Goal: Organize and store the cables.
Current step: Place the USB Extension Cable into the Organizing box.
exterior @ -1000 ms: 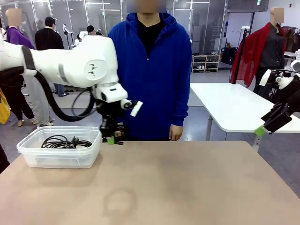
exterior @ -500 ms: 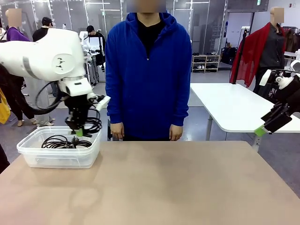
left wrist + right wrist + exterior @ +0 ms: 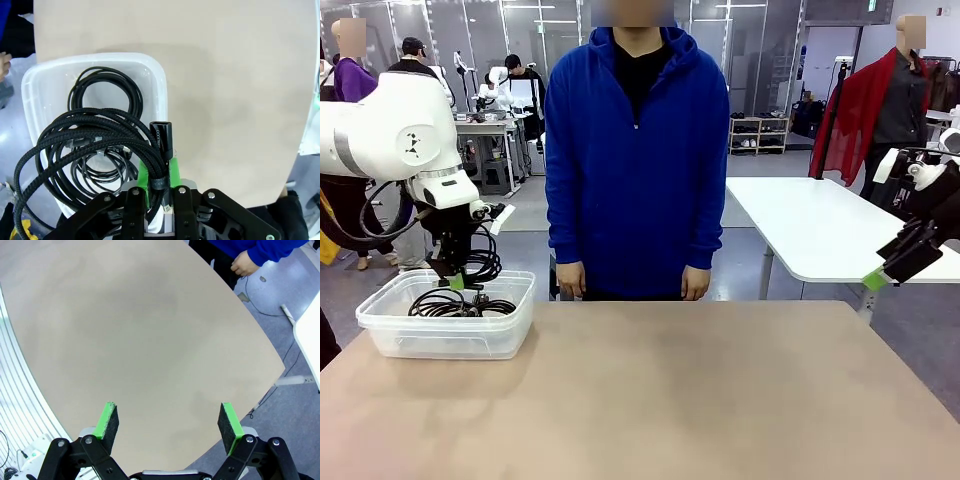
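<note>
Landmark: bin [image 3: 445, 330], clear plastic, on the worktop [image 3: 650, 400] at its far-left part; worktop bare elsewhere as seen; near to far from there.

In the bin: cables [image 3: 460, 303], black coils lying on the floor of it; in left wrist view two loose coils [image 3: 105, 95] in the bin [image 3: 30, 90], one toward its far wall, one under the held bundle.

Just above the bin: left gripper [image 3: 455, 282] clamped tight on a bundle [image 3: 482, 262] of braided black cord; in left wrist view the gripper [image 3: 159, 187] pinches the bundle [image 3: 75, 145] at its strap, green pads either side, a slim black connector [image 3: 162, 137] sticking up past the pads; loops hang over the bin's opening, not touching the stored coils as far as can be told.

Well right of the bin, off the worktop's right edge: right gripper [image 3: 890, 268] raised, idle; right wrist view shows its gripper [image 3: 170, 422] spread wide, nothing between pads, bare worktop [image 3: 135, 340] below.

Beyond the bin, far side of worktop: person [image 3: 635, 150] in blue hoodie, standing, hands down at sides, not taking part.

Step in hand, by judgement: dropping this bundle into the bin; no more loose cables seen on the worktop, so likely late in the task.

Next move calls for: lower a little so loops clear the rim and sit inside; release; lift straight up so the cord doesn't snag on the pads; risk is a loop draping over the bin wall.
</note>
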